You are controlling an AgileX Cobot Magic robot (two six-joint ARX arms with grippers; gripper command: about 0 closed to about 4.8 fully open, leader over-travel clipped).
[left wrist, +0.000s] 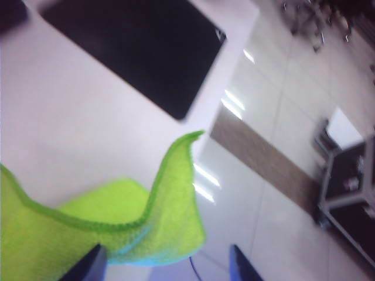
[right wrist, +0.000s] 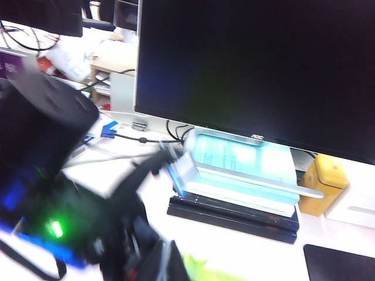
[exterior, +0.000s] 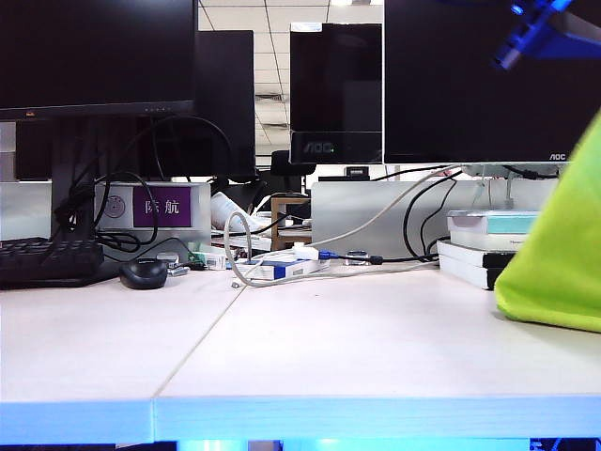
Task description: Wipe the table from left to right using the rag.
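Left gripper [left wrist: 164, 266] over the table [left wrist: 70, 129] edge, fingers [left wrist: 88, 266] apart, rag [left wrist: 117, 216] bunched against them, hold unclear. Right gripper visible in its wrist view; jaws together. Exterior: rag [exterior: 559, 249] hangs at far right, lower edge near the table [exterior: 329, 348], beside stacked books [exterior: 484, 246].
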